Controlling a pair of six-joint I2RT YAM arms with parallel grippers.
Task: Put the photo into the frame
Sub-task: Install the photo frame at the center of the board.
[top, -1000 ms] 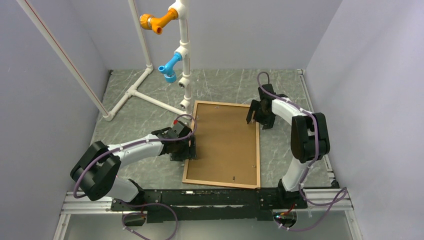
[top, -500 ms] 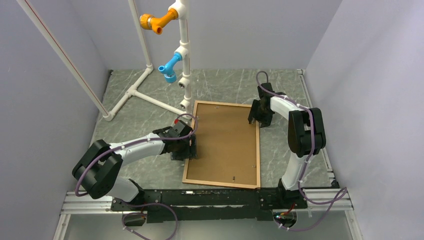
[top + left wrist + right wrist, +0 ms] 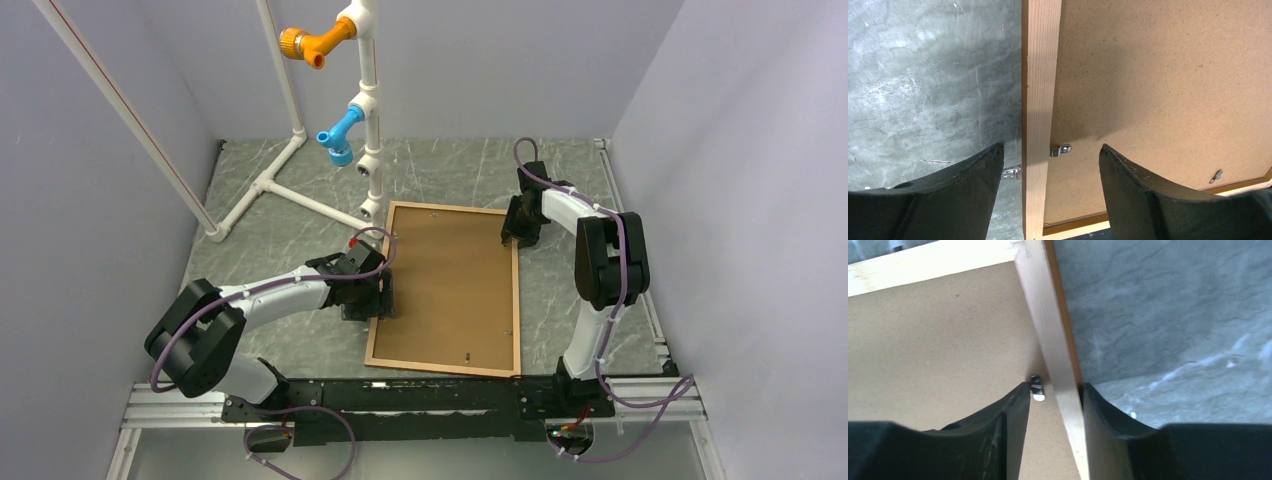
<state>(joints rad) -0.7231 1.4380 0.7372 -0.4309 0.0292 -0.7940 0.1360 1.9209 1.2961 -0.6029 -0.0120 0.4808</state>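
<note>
The frame (image 3: 516,300) lies face down on the table, its brown hardboard backing (image 3: 450,285) filling it. The photo is hidden. My left gripper (image 3: 375,300) stands open astride the frame's left rail (image 3: 1040,75): one finger is over the table and the other over the backing, with a small metal clip (image 3: 1060,149) between them. My right gripper (image 3: 515,235) straddles the right rail (image 3: 1045,315) near the far corner. Its outer finger touches the rail's outside edge. Its inner finger tip sits at a metal clip (image 3: 1036,388), and a gap of backing (image 3: 938,340) shows between that finger and the rail.
A white PVC pipe stand (image 3: 365,100) with orange and blue fittings rises just beyond the frame's far left corner, its base pipes (image 3: 270,185) spreading over the table at back left. Grey walls close in on both sides. A metal mounting rail (image 3: 400,400) runs along the near edge.
My right gripper has shifted onto the frame's right rail and its jaws have narrowed around it. The left arm and the frame have not moved.
</note>
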